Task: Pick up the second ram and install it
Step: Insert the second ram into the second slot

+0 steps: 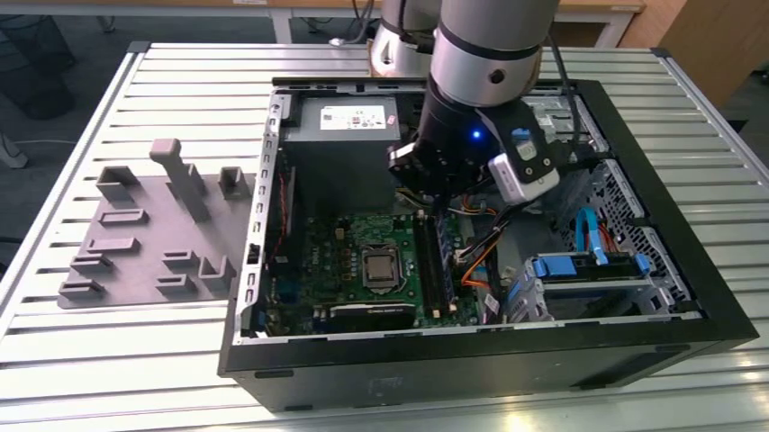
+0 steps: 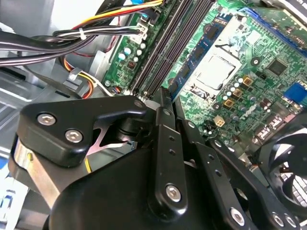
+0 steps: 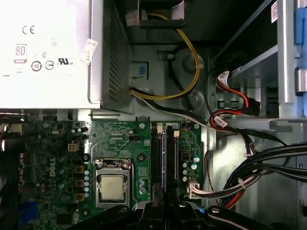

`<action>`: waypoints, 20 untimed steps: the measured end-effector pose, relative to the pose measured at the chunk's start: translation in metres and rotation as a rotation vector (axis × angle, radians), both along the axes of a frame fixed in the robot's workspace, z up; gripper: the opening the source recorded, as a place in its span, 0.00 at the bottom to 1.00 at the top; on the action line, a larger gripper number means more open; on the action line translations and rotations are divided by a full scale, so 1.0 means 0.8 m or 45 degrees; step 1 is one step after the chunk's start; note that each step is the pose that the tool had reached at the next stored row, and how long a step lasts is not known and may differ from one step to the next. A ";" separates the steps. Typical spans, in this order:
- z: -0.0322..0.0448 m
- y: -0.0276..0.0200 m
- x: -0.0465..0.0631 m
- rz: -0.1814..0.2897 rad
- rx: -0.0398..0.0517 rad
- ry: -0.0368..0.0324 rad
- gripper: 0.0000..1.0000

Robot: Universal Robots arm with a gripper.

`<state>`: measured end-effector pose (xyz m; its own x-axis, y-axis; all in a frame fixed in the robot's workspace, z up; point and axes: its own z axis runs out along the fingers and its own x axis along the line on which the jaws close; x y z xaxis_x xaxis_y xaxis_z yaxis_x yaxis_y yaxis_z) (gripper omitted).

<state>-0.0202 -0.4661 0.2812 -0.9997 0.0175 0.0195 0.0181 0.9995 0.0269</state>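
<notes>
Gripper point(image 2: 165, 96) hangs inside the open computer case point(image 1: 673, 333) over the motherboard point(image 1: 348, 261), fingers point(image 2: 163, 139) drawn narrow on the thin edge of the second ram point(image 2: 173, 88), which sits just above the memory slots point(image 3: 163, 158) directly below.

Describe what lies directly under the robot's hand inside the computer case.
The hand hangs over the motherboard's long black memory slots, beside the processor socket. The slots' near ends are covered by the hand.

The desk point(image 1: 144, 360) is ribbed, pale metal with a dull sheen. The gripper point(image 2: 158, 143) is black, smooth and semi-glossy with bright metal screws. The motherboard point(image 3: 120, 143) is glossy green, and the computer case point(image 1: 481, 369) is matt black.
</notes>
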 end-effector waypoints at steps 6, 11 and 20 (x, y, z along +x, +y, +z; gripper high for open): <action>-0.0136 0.0000 0.000 0.011 0.000 0.0050 0.14; -0.0251 0.0000 0.000 0.003 0.000 0.0062 0.14; -0.0364 -0.0018 -0.001 0.001 0.000 0.0094 0.14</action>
